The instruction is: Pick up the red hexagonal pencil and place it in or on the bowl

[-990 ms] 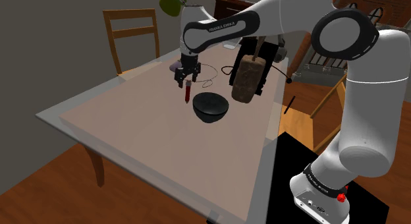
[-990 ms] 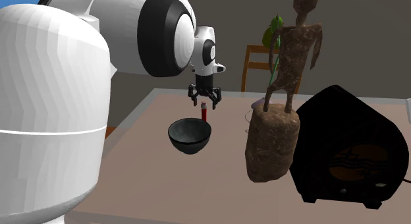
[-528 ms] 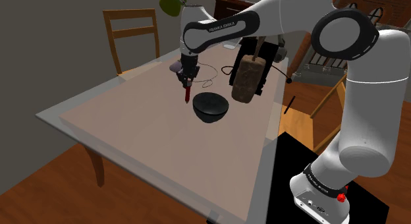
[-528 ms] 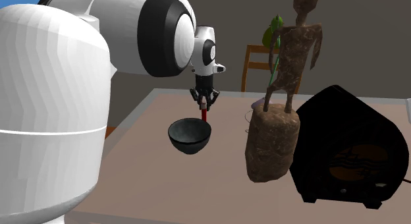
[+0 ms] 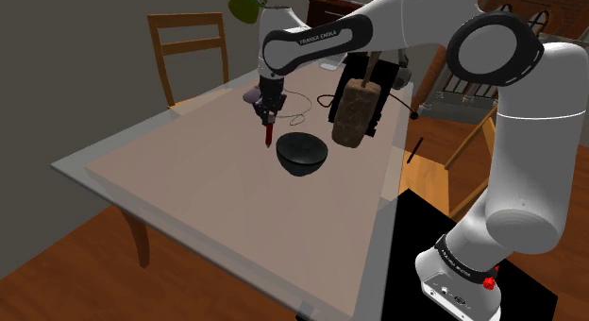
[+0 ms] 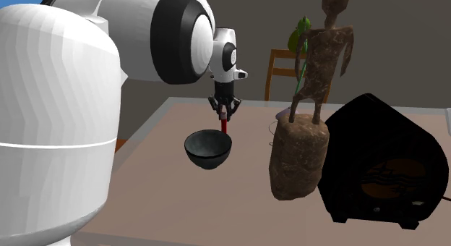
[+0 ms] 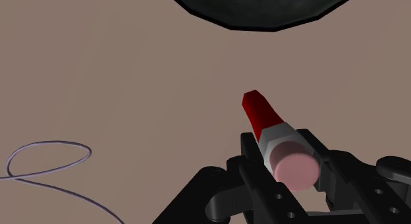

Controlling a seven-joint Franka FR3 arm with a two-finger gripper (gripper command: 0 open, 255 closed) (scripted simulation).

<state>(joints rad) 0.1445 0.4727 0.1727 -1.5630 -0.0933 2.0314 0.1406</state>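
Red hexagonal pencil [image 5: 269,133] [image 6: 225,125] [image 7: 262,116] hangs upright, its pink-eraser end clasped tight in the tool [image 5: 267,112] [image 6: 225,111] [image 7: 284,165], tip pointing down at the tan surface [image 5: 189,192]. It sits just beside the dark bowl [image 5: 302,154] [image 6: 207,150] [image 7: 257,8], toward the shoulder view's left. A thin looped cord [image 7: 46,157] lies on the surface nearby.

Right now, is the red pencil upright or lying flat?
Upright, roughly. The pincer is shut on the eraser end of the pencil, which hangs tip-down beside the bowl, not in it.
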